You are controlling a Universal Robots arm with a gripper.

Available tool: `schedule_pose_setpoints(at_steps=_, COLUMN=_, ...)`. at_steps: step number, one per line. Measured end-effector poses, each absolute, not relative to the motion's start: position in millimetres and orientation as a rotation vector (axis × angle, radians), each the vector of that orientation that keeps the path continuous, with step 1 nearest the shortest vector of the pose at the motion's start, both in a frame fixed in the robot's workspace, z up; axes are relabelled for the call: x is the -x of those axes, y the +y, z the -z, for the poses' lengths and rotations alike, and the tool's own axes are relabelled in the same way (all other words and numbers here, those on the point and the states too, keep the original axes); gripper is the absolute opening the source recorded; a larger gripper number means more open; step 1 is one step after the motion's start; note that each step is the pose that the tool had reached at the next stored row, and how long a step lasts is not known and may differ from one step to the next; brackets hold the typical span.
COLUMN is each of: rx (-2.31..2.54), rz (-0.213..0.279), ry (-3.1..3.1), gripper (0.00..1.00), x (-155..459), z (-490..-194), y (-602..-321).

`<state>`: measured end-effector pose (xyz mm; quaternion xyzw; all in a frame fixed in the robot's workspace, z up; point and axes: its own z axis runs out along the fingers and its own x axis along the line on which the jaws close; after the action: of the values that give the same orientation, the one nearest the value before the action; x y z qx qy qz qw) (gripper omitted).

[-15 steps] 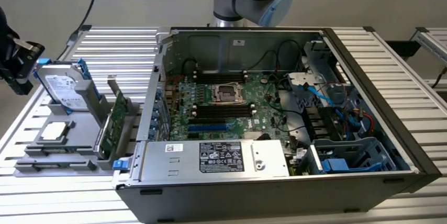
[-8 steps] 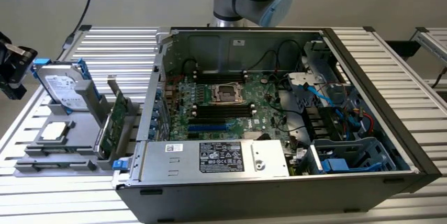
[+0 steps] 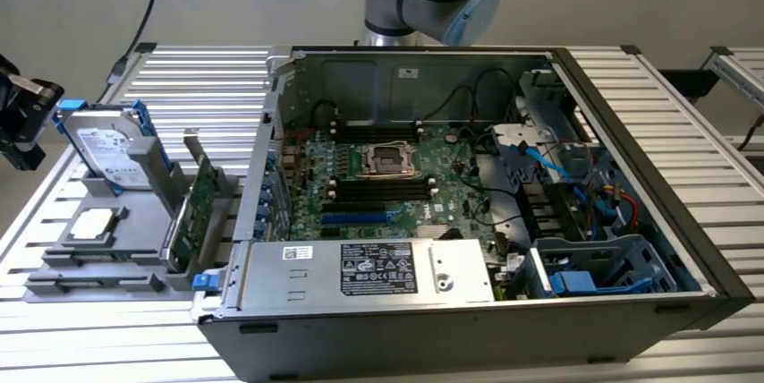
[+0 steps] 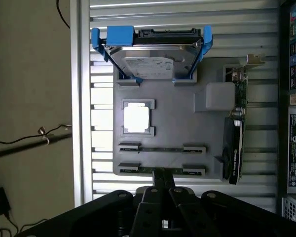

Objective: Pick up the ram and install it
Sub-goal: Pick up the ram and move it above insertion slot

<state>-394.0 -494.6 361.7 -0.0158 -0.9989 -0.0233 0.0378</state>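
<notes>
the jaws are clenched, their black fingertips pressed together and gripping nothing, and they hang above the grey tray without touching it. in line with the tips, in the row of holders nearest the jaws, the ram stands on edge, seen as a thin green line between two dark end clips. a second stick stands the same way in the next row, just beyond. farther from the jaws on the same tray a pale square processor sits in its own frame. off to one side of it a green expansion card stands on edge, with a black cooler on its face. at the tray's far end a hard drive in a blue caddy leans tilted in its stand. the tray rests on a counter of aluminium slats. well apart from the jaws, past the expansion card, lies the open computer case. its motherboard faces up with long black memory slots, and a silver power supply runs along the near wall. in the exterior view the jaws sit at the exterior view's left edge, beside the hard drive.
</notes>
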Motion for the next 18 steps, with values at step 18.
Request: schedule_pose_setpoints(at_steps=18, rx=-0.254, rz=0.105, ry=-3.048, gripper=0.11, x=395.9, z=-353.6, y=-494.6)
